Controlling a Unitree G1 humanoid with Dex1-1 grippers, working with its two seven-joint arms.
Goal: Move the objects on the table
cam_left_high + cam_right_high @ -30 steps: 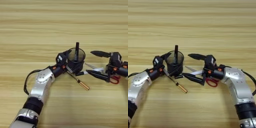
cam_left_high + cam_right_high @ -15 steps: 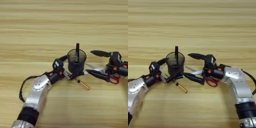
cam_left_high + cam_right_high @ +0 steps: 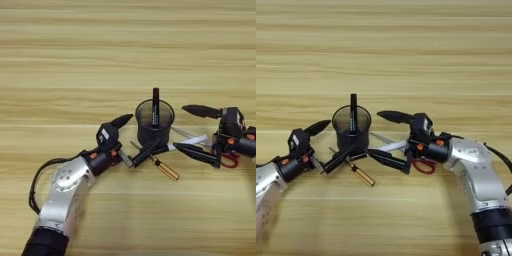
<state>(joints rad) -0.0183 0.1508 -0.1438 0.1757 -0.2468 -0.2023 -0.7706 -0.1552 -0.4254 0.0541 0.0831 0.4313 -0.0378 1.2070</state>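
A black mesh pen cup (image 3: 155,125) stands upright on the table (image 3: 125,55) with a black marker (image 3: 155,104) upright in it. My left gripper (image 3: 135,137) is open just left of the cup. Its upper finger points at the cup's rim, and its lower finger (image 3: 146,153) crosses the shaft of the amber-handled screwdriver (image 3: 168,170) lying in front of the cup. My right gripper (image 3: 374,133) is open to the right of the cup. Its lower finger rests over the white pen (image 3: 392,146) and the red-handled scissors (image 3: 423,166).
Bare wood (image 3: 125,215) lies in front of the things, and more spreads across the far half of the table. A black cable (image 3: 37,180) loops beside my left forearm.
My left gripper has drawn back from the cup's left side, leftward and toward me, and its lower finger now lies across the screwdriver. The cup and my right gripper have stayed put.
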